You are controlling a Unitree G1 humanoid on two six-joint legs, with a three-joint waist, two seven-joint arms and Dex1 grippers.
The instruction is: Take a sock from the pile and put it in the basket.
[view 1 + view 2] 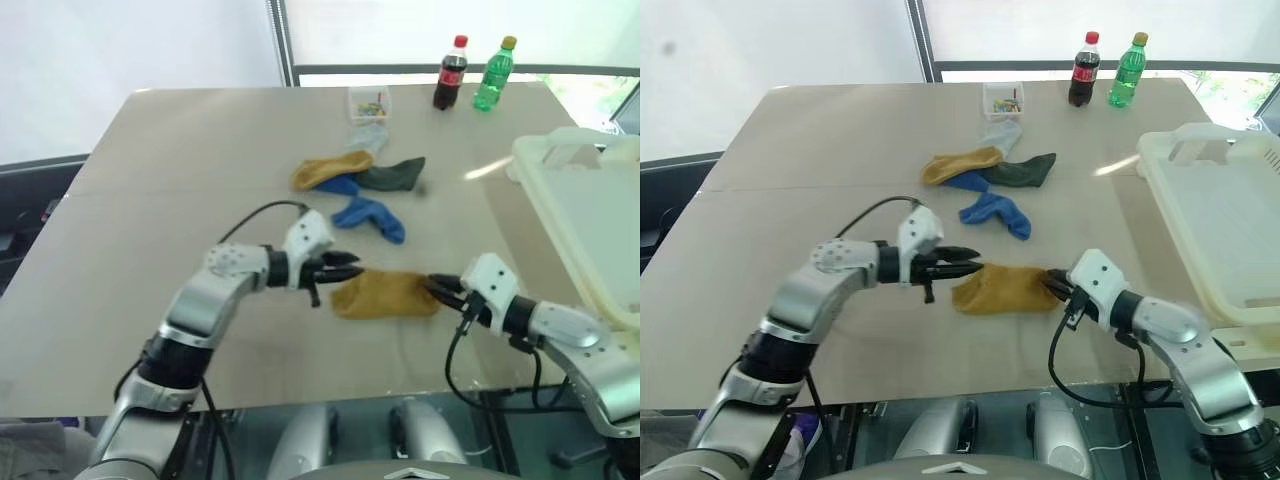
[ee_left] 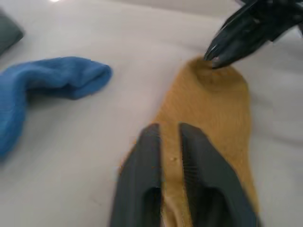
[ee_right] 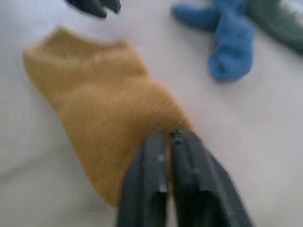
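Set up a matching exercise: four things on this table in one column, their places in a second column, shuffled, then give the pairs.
Things:
1. mustard sock
2. blue sock
3. basket
4. cola bottle

Places:
A. at the table's right edge
B. between the two grippers, near the front
C. at the far edge, beside the green bottle
D. mid-table, just in front of the pile

Pairs: 1-B, 2-D, 3-A, 4-C
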